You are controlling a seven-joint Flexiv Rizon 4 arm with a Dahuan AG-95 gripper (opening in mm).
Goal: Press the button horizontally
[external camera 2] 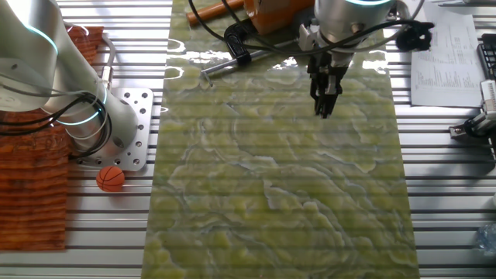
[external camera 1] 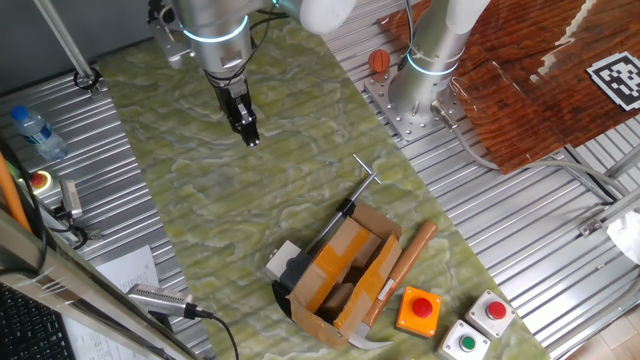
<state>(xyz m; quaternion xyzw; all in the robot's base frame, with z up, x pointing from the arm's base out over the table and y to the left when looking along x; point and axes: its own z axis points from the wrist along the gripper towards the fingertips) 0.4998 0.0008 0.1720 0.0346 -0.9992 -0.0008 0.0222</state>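
The button (external camera 1: 284, 262) is a small whitish-grey box with a black part. It lies on the green mat (external camera 1: 300, 170), against the left side of the brown cardboard carton (external camera 1: 345, 275), at the near end. My gripper (external camera 1: 250, 136) hangs pointing down over the far part of the mat, well away from the button. It also shows in the other fixed view (external camera 2: 322, 111), above the mat (external camera 2: 279, 186). Its dark fingers are seen side on, and no view shows a gap or contact between the tips. The button is out of sight in the other fixed view.
A bar clamp and a wooden-handled hammer (external camera 1: 400, 280) lie by the carton. An orange box with a red button (external camera 1: 417, 310) and two grey button boxes (external camera 1: 478, 328) sit at the near right. The arm's base (external camera 1: 425, 85), a small orange ball (external camera 2: 111, 178) and a water bottle (external camera 1: 35, 132) flank the mat.
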